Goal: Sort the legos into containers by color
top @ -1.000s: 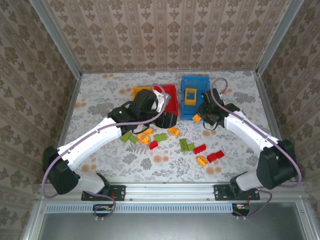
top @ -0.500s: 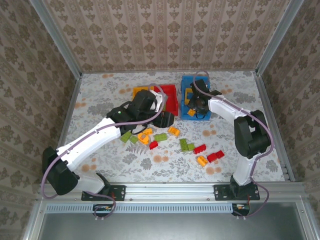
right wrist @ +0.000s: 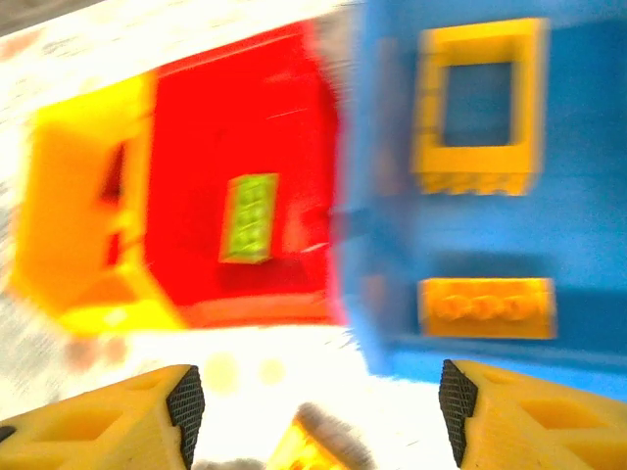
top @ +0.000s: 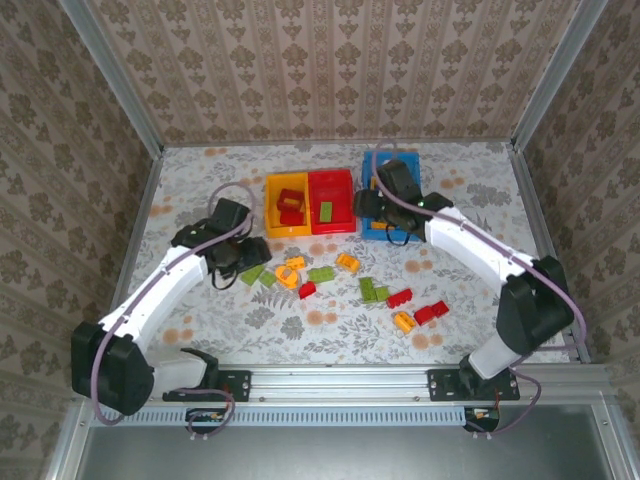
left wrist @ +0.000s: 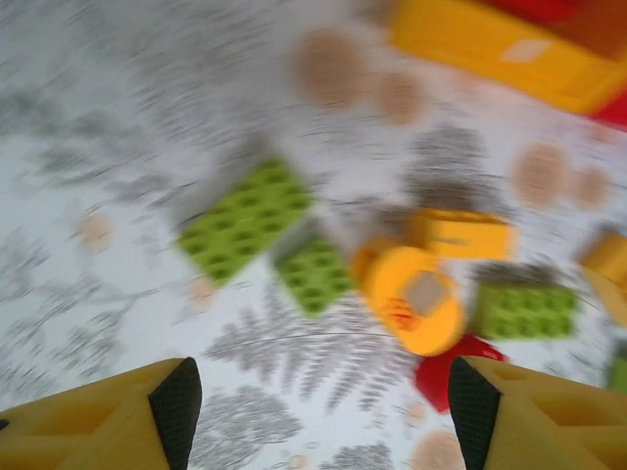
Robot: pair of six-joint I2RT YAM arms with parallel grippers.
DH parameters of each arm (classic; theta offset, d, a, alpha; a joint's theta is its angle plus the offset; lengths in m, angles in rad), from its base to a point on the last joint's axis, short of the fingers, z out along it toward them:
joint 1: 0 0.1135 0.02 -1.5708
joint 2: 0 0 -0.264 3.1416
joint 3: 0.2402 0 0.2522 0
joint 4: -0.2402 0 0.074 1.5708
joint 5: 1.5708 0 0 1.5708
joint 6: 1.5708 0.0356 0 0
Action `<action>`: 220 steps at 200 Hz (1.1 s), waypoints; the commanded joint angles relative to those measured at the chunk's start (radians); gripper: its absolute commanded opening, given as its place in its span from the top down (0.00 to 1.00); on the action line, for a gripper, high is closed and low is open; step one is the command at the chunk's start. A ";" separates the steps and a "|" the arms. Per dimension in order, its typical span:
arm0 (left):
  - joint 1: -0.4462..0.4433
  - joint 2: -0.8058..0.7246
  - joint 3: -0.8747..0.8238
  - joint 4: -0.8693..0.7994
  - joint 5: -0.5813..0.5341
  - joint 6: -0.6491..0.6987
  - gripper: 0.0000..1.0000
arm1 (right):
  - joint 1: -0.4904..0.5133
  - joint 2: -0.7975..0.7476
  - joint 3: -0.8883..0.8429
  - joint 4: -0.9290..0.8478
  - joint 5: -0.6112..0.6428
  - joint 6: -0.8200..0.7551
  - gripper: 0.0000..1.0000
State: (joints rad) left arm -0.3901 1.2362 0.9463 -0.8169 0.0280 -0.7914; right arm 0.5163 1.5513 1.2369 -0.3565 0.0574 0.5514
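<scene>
Left gripper (left wrist: 313, 392) swung back to loose legos (top: 320, 275), right gripper (right wrist: 313, 392) over blue bin (right wrist: 578, 235), both jaws wide, empty; green brick (left wrist: 313, 276) beside orange brick (left wrist: 409, 299) may invite a mixed-colour grab.

Damask-papered walls (top: 330, 60) (floral tabletop (top: 200, 200))

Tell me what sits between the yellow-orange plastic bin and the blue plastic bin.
The red open-topped plastic bin, holding one lime green studded brick, in the right wrist view.

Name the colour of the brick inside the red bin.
Lime green brick; clearest in the right wrist view.
</scene>
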 commanded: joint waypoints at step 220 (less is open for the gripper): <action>0.004 0.588 0.246 -0.092 -0.083 0.573 0.30 | 0.211 0.032 -0.077 0.175 -0.423 -0.157 0.24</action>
State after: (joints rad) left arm -0.3969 1.8233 1.2144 -0.9073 -0.0277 -0.2501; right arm 0.7292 1.5738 1.1263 -0.2127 -0.3176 0.3725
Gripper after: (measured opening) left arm 0.716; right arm 0.759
